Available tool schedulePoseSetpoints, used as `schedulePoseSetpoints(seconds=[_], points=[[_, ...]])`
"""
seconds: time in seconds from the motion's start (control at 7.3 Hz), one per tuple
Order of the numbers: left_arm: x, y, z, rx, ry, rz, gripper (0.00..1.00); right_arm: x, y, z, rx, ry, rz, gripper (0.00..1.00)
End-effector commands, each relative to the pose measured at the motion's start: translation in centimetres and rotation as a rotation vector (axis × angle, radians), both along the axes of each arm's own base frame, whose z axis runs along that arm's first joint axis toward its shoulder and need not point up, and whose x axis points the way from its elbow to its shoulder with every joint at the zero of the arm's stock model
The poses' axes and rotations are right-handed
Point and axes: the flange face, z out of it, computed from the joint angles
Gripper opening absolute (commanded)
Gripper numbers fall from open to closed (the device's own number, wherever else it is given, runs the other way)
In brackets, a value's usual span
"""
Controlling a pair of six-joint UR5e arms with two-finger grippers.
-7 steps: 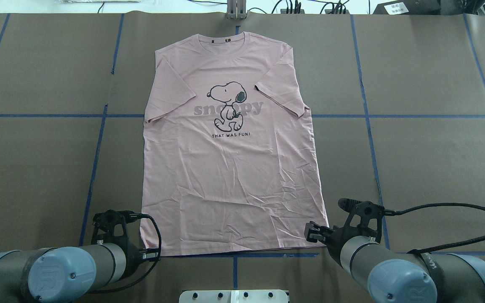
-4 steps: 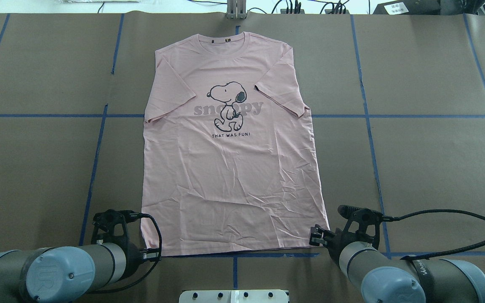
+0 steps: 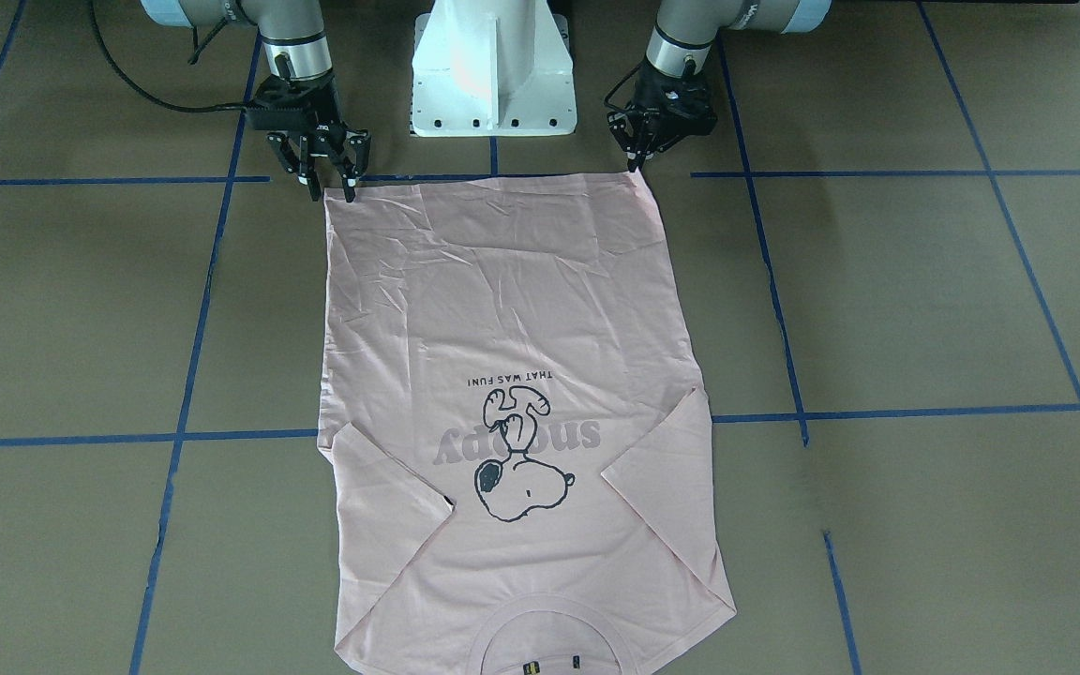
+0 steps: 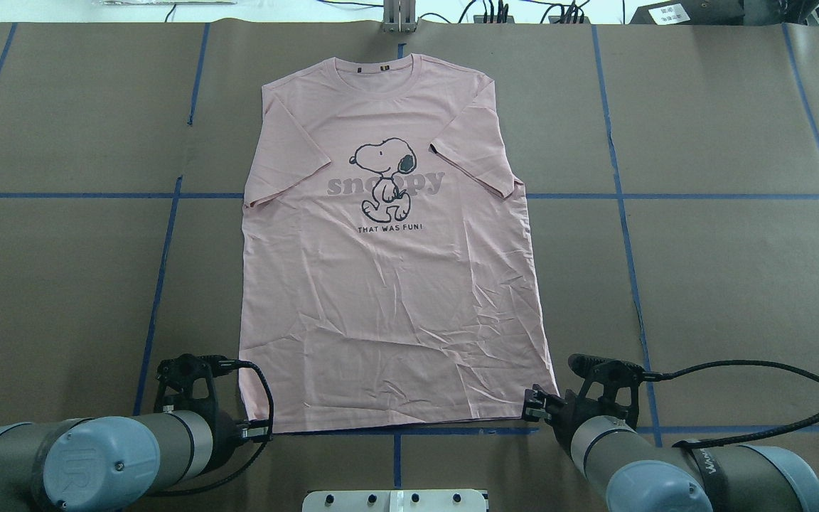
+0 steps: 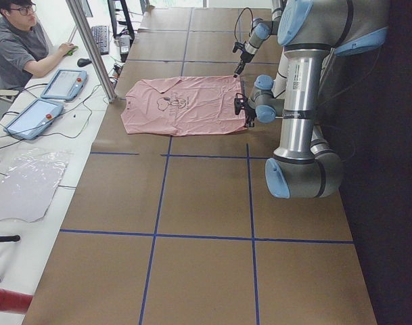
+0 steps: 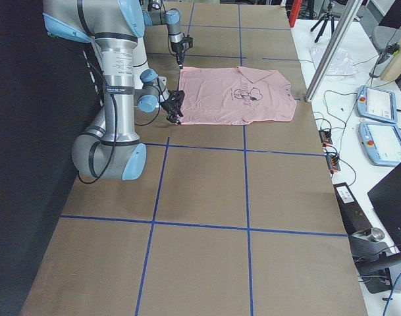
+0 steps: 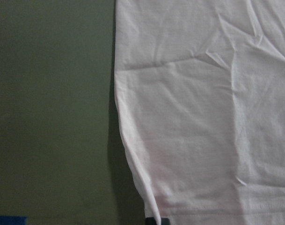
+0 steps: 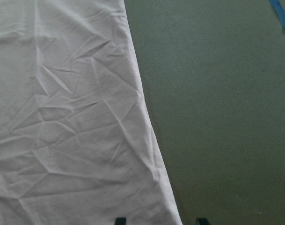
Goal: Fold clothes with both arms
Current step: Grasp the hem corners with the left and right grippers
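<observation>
My gripper shows only two dark fingertips, apart at the bottom edge, with the wrinkled shirt corner between them, bare table to its right and blue tape top right.

1. A man in grey is sitting at the white side bench.
2. Two tablets are lying beside him.
3. Blue tape lines are crossing the brown table cover.
4. A plastic bag is lying nearby.

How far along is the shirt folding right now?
Only the sleeves folded in yet: the T-shirt lies flat, print up. In hand: the left gripper and right gripper sit at its two robot-side hem corners, the right one open. Still to do: lifting the hem, folding the body.
</observation>
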Motion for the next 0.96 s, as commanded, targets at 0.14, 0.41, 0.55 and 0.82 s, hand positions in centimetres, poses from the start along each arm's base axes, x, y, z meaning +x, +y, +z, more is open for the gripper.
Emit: schedulePoseSetpoints(seconds=[0.14,0.41,0.55,0.82], points=[[0.0,0.01,0.0,-0.001,0.0,0.001,0.0,-0.25,0.26,0.58,0.001,0.011,0.003,0.52],[-0.04,0.0,-0.07,0.0,0.002,0.0,0.0,-0.38,0.35,0.91,-0.004,0.011,0.014,0.22],[-0.04,0.0,-0.07,0.0,0.002,0.0,0.0,-0.41,0.35,0.83,-0.011,0.005,0.021,0.0],[-0.15,0.02,-0.29,0.001,0.006,0.0,0.0,-0.4,0.31,0.82,-0.007,0.006,0.023,0.0]])
